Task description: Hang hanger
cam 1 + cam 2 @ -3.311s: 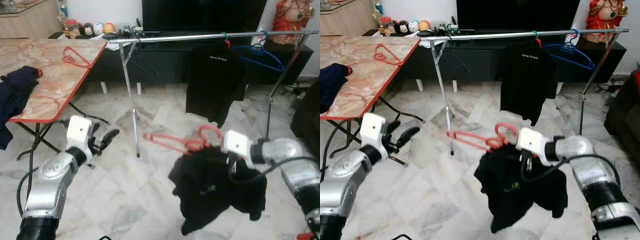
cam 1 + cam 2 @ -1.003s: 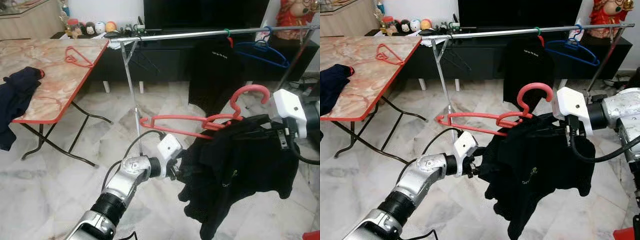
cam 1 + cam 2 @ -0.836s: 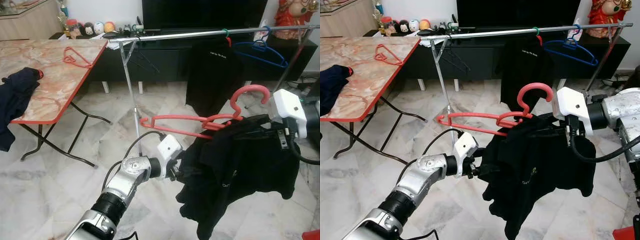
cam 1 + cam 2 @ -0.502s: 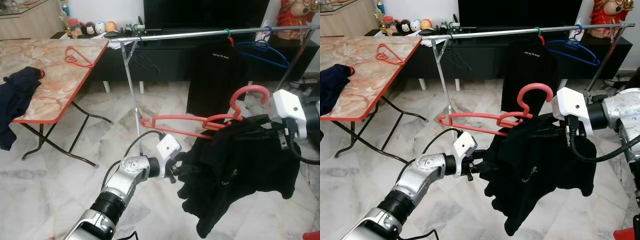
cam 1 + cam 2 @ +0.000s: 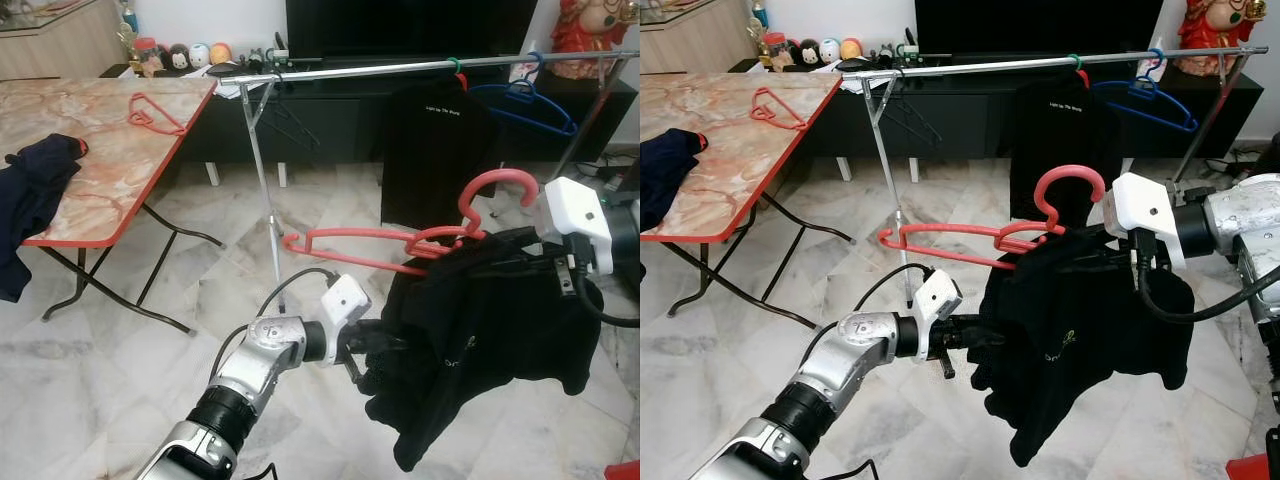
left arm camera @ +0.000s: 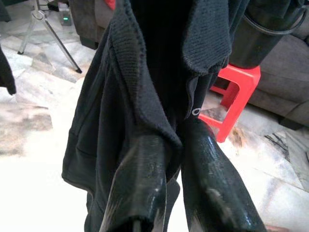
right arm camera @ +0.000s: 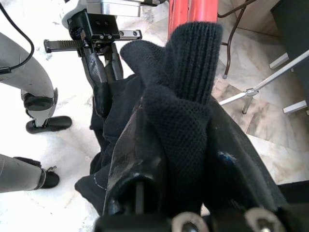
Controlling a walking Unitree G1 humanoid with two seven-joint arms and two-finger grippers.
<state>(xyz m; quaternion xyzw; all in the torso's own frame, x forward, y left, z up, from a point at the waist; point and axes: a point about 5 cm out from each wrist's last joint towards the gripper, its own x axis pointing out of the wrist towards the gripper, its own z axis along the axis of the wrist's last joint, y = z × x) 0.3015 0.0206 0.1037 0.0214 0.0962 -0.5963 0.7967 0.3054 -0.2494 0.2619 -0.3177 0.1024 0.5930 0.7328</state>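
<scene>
The hanger point(image 5: 400, 243) is red and hangs in the air in front of me, below and well short of the rail point(image 5: 420, 66), its hook up and its free arm poking out to my left. A black shirt point(image 5: 480, 340) sits bunched on the other arm. My right gripper point(image 7: 186, 140) is clenched on a thick fold of that shirt right at the hanger's neck, so it carries the whole load. My left gripper point(image 6: 166, 145) pinches the shirt's collar edge between both fingers point(image 6: 140, 179) (a thin fold, easy to lose).

To do this well, I think I should keep the left pinch gentle and draw the cloth down and outward so the shirt spreads along the hanger without dragging it off. The right must keep the hook upright. Then I need to raise the hook above the rail, in the bare stretch left of the hung shirt point(image 5: 437, 140), before lowering.
</scene>
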